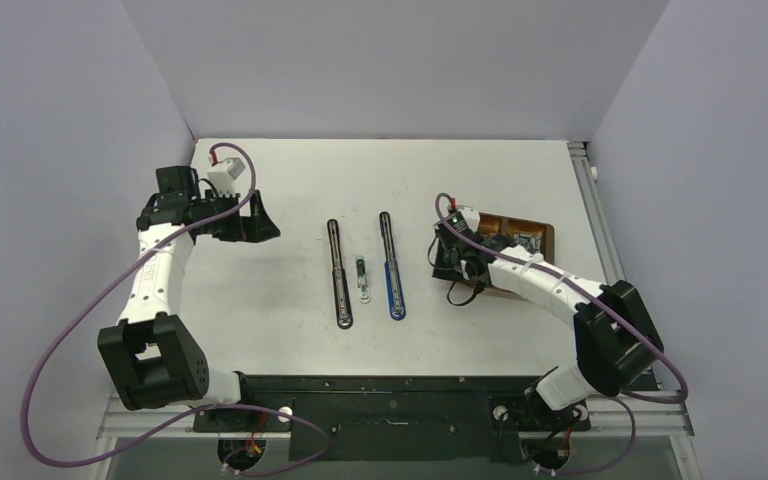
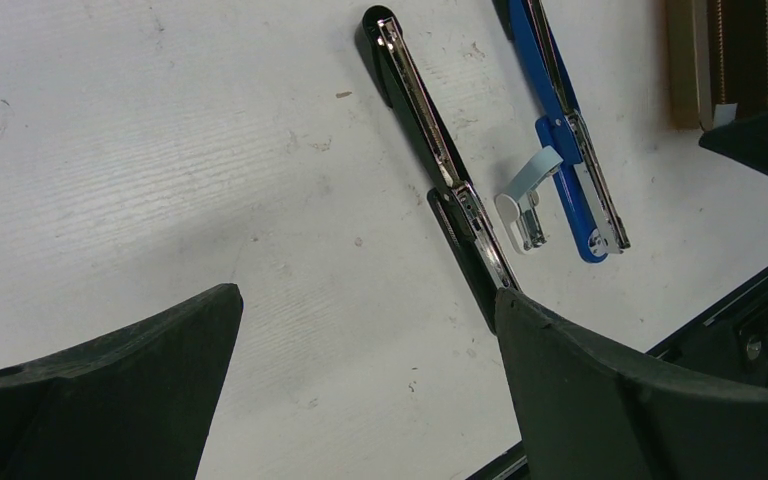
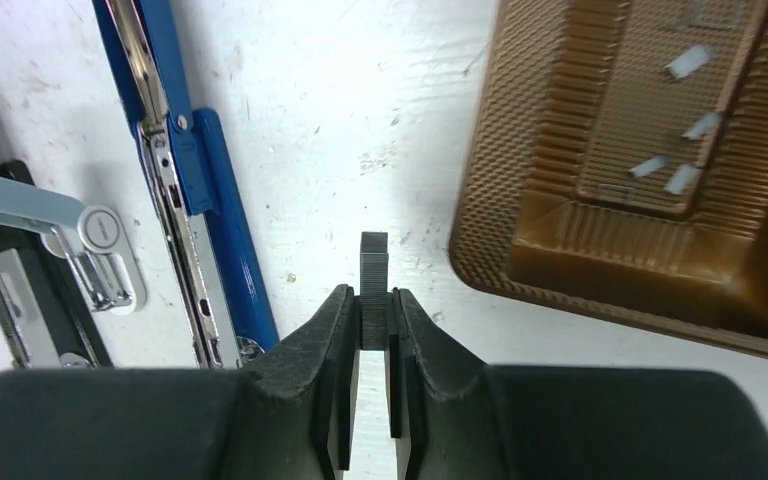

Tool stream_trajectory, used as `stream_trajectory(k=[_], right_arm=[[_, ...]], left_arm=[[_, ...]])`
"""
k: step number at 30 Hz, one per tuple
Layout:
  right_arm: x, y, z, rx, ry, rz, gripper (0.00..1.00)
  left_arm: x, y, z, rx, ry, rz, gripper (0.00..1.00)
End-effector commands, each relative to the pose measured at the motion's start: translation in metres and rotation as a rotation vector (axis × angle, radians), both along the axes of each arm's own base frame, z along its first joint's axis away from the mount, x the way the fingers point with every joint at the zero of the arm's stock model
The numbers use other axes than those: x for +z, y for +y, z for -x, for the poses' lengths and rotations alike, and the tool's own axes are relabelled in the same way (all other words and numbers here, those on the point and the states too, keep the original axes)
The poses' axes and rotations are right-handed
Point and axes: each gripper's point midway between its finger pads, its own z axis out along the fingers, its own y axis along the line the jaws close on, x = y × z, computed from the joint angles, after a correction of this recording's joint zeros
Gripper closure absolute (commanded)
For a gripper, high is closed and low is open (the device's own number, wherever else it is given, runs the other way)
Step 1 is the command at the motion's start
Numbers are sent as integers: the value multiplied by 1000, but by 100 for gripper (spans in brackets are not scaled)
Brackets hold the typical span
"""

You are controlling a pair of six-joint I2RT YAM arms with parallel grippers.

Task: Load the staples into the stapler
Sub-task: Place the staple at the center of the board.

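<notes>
Loading is not yet done: one strip of staples (image 3: 373, 262) is held clamped in the right gripper (image 3: 370, 320) near the opened blue stapler (image 3: 222, 200), the left gripper (image 2: 365, 300) spread wide.

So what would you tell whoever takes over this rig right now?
Left tool: open, empty, hovering over the white table near the black metal stapler.
Right tool: shut on one short silver-grey metal staple strip, over the table between the blue metal stapler and the brown ribbed plastic tray.
Both staplers lie opened flat, side by side. More loose strips sit in the tray.
Done: a strip picked up. To do: set it in a stapler's channel and close it. Whether either channel already holds staples cannot be told.
</notes>
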Motion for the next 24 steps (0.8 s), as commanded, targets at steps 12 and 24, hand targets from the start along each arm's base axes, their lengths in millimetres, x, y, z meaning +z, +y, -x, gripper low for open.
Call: stream_trajectory(k=[12, 24], right_arm=[[-49, 46, 4, 127, 83, 56, 90], [-35, 33, 21, 156, 106, 97, 55]], left_arm=[[20, 4, 0, -12, -65, -17, 4], [21, 4, -1, -16, -66, -13, 4]])
